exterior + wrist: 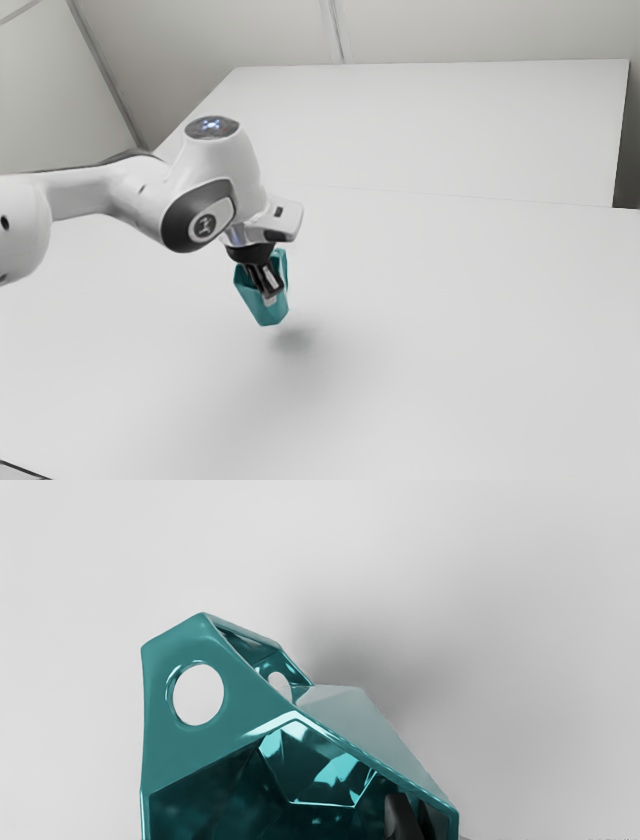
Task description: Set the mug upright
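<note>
The gripper (270,291) is at the teal mug (266,311) in the exterior view, pointing down and slanted. The mug hangs above the table, its mouth up and somewhat tilted, its narrow base down, and a shadow lies apart below it. In the wrist view the faceted mug (175,750) faces the camera with its open mouth; the part with a round hole juts out on the side away from the fingers. There the gripper (419,815) has one dark finger inside the mouth, against the wall; the other finger is hidden behind that wall.
A white table (450,330) extends beneath the arm and toward the exterior view's right. Behind it is another pale flat surface (430,125), with light walls beyond.
</note>
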Tool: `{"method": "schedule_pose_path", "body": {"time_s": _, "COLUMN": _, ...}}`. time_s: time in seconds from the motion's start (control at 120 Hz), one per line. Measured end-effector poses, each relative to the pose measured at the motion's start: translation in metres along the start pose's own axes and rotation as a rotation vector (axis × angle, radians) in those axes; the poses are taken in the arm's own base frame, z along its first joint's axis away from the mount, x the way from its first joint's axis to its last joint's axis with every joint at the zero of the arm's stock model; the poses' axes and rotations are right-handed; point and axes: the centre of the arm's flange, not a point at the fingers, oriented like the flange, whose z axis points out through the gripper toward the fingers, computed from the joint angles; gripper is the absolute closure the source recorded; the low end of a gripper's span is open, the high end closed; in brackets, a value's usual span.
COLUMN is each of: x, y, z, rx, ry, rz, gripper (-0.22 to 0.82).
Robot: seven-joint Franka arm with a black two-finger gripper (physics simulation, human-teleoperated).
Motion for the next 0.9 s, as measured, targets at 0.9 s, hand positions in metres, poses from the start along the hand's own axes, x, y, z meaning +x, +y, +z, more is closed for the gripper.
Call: {"method": "schedule_pose_path", "body": {"time_s": 0.9, "x": -0.029, "y": -0.007, "z": 0.049, "rx": 0.150, "ry": 0.015, "rz": -0.241, "gripper": 0.78}}
